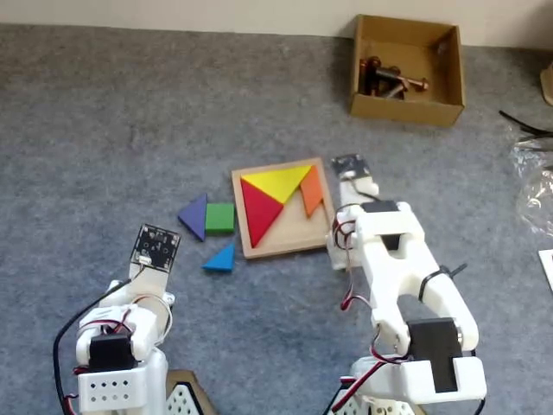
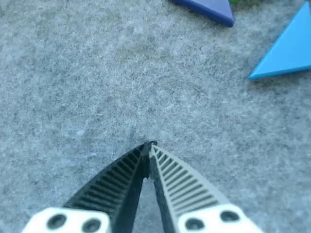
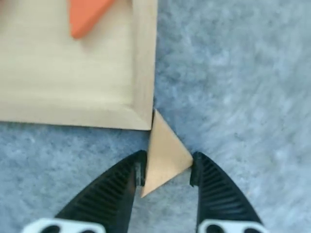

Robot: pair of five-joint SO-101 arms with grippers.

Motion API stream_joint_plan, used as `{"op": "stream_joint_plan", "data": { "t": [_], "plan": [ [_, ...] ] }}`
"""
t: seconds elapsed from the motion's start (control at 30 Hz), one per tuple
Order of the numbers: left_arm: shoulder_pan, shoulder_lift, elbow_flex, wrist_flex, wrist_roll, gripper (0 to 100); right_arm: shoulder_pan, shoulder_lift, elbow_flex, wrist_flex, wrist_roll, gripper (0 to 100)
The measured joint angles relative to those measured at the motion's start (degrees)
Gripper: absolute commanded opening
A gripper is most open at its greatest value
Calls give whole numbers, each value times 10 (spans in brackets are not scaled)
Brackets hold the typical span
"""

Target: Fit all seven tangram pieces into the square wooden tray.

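The square wooden tray (image 1: 248, 220) lies mid-table and holds a yellow triangle (image 1: 276, 181), a red triangle (image 1: 257, 214) and an orange piece (image 1: 312, 192). To its left on the carpet lie a purple triangle (image 1: 194, 216), a green square (image 1: 219, 218) and a blue triangle (image 1: 220, 258). My right gripper (image 3: 167, 162) is shut on a pale wooden triangle (image 3: 165, 145) that touches the tray's corner (image 3: 143, 114) from outside. My left gripper (image 2: 148, 145) is shut with nothing in it, low over bare carpet, short of the blue triangle (image 2: 286, 48) and the purple triangle (image 2: 206, 7).
A cardboard box (image 1: 441, 108) with metal parts stands at the back right. A clear plastic bag (image 1: 536, 181) and cables lie at the right edge. The right arm (image 1: 389, 251) covers the carpet beside the tray's right side.
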Motion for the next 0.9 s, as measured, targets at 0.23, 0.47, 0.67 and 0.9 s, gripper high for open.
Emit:
{"op": "stream_joint_plan", "data": {
  "t": [0.23,0.47,0.67,0.9],
  "plan": [
    [0,0,0,0,0,14,-1,-8,-18,61,58,130],
    [0,0,0,0,0,14,-3,-102,-37,109,137,130],
    [0,0,0,0,0,14,-5,-139,-38,112,209,130],
    [0,0,0,0,0,14,-5,-139,-38,105,229,133]
  ]
}}
